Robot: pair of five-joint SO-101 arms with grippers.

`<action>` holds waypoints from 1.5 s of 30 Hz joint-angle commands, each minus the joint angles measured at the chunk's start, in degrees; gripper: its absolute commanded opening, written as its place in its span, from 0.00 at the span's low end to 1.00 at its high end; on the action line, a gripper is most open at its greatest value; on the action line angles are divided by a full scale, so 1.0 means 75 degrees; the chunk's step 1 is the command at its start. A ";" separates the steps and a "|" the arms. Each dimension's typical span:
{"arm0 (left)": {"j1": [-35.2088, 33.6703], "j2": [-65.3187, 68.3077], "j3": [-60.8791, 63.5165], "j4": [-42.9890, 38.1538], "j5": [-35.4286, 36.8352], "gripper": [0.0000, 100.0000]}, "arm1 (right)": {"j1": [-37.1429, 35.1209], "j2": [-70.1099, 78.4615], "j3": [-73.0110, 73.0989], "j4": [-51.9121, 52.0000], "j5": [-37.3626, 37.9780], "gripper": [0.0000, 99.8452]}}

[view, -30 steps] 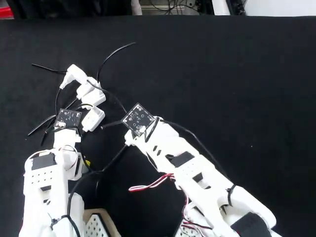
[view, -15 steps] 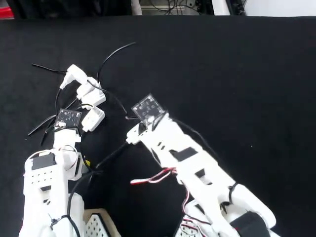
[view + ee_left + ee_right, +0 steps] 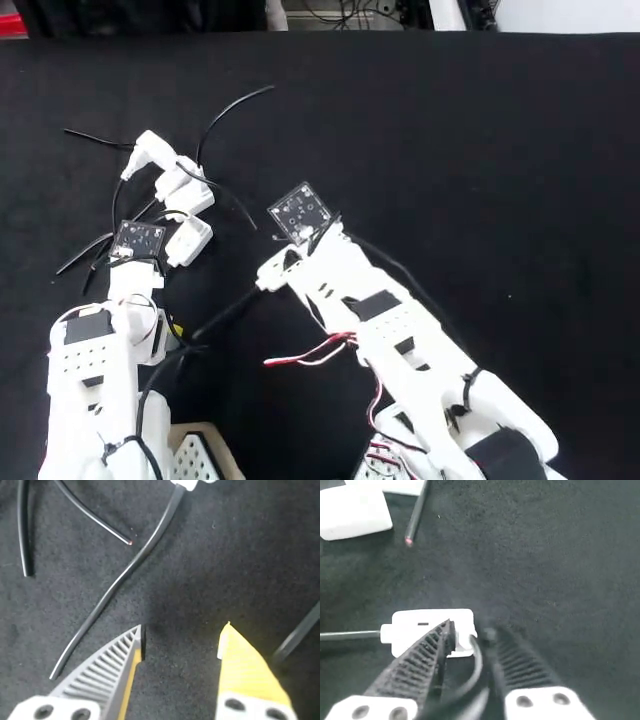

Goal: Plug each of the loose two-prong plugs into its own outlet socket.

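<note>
A white two-prong plug (image 3: 420,626) lies level over the black mat, its black cable trailing off sideways. My right gripper (image 3: 469,629) is opening at the end of that plug (image 3: 268,276), just left of the right arm's wrist in the high view. Three white plug and outlet pieces (image 3: 188,240) (image 3: 185,188) (image 3: 150,150) sit clustered at the left of the mat. My left gripper (image 3: 182,628) stands open close over bare mat near that cluster, nothing between its fingers. A thin black cable (image 3: 115,585) runs past it.
Loose black cables (image 3: 235,105) sprawl around the white pieces on the left. A white block (image 3: 352,512) and a cable end (image 3: 410,540) lie beyond the right gripper. The black mat (image 3: 480,170) stretches bare to the right and back.
The right arm has shifted slightly rightward, carrying the plug and dragging its cable along. The left arm has not moved.
</note>
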 commanded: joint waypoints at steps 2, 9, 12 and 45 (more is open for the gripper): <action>-0.0100 -0.0129 -0.0006 -0.0281 -0.0047 0.25 | -0.0492 -0.0088 -0.0264 0.0141 0.0188 0.32; -0.0100 -0.0129 0.0029 -0.0305 -0.0047 0.25 | -0.0586 -0.1319 -0.1213 0.2790 0.0399 0.35; -0.0100 -0.0129 0.0029 -0.0305 -0.0035 0.25 | -0.0586 -0.2479 -0.1694 0.4548 0.0234 0.33; 0.0545 -0.1711 0.0897 -0.0375 0.0023 0.03 | 0.1512 -1.0579 0.3253 0.5040 0.0305 0.04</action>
